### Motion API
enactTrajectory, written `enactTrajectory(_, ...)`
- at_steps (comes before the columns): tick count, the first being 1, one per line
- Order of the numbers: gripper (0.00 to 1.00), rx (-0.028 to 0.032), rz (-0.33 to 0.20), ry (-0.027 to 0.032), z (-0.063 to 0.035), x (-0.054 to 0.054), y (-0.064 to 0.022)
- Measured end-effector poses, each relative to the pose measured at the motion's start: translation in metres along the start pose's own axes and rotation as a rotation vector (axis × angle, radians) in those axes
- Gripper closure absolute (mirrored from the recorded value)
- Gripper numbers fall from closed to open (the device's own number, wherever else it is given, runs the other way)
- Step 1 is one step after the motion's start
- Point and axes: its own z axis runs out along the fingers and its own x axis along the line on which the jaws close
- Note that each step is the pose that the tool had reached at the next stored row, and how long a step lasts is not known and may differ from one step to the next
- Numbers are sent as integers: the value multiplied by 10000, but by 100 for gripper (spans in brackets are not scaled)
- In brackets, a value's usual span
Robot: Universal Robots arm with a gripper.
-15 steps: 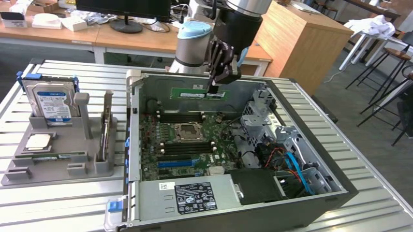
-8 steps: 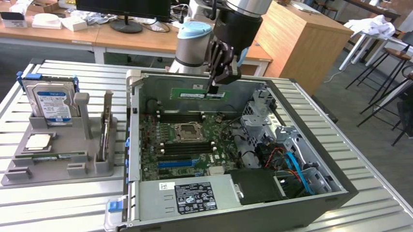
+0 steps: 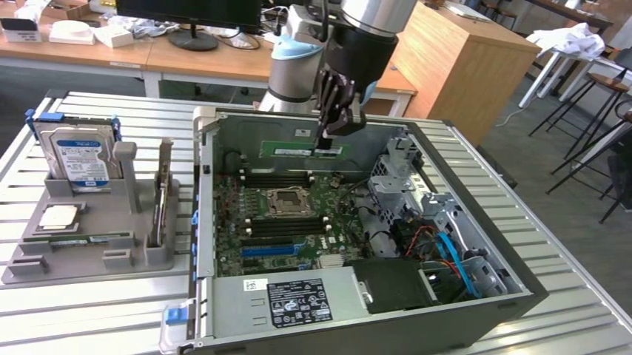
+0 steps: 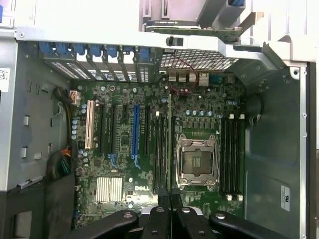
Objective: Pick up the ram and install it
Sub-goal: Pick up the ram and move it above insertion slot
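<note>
The computer case (image 3: 445, 325) lies on the table (image 3: 578, 325), with the motherboard (image 3: 286, 222) inside it. Beside the case, at the exterior view's left, stands a holder (image 3: 89, 251) bearing a hard drive (image 3: 81, 159). The gripper (image 3: 328, 146) holds the ram (image 3: 291, 150) over the case.

The arm (image 3: 380, 13) enters at the upper middle of the exterior frame, a pale blue joint (image 3: 294, 53) just left of its black wrist (image 3: 360, 55). The gripper (image 3: 328, 144) points straight down, slightly above frame centre. Its dark fingers (image 4: 158, 221) are pressed close together, pinching the ram (image 3: 291, 150) by its upper edge.
</note>
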Motion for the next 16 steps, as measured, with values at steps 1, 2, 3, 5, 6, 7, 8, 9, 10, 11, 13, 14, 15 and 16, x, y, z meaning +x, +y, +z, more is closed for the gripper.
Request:
enactTrajectory(1,89,0,-1,0,17,1,-1)
enactTrajectory(2,89,0,0,0,33,2,-2)
enactTrajectory(3,89,0,0,1,49,3,-3)
enactTrajectory(5,89,1,0,-1,82,4,-6)
enactTrajectory(6,89,1,0,-1,98,5,-7)
enactTrajectory(7,89,1,0,0,115,6,-8)
enactTrajectory(8,89,1,0,0,132,7,-9)
enactTrajectory(9,89,1,-1,0,150,8,-10)
enactTrajectory(10,89,1,0,0,167,9,-11)
enactTrajectory(11,89,0,0,1,185,10,-12)
enactTrajectory(13,89,2,0,-1,218,12,-15)
enactTrajectory(14,89,1,0,-1,233,12,-16)
enactTrajectory(15,89,2,0,-1,246,13,-16)
enactTrajectory(16,89,4,0,-1,256,13,-17)
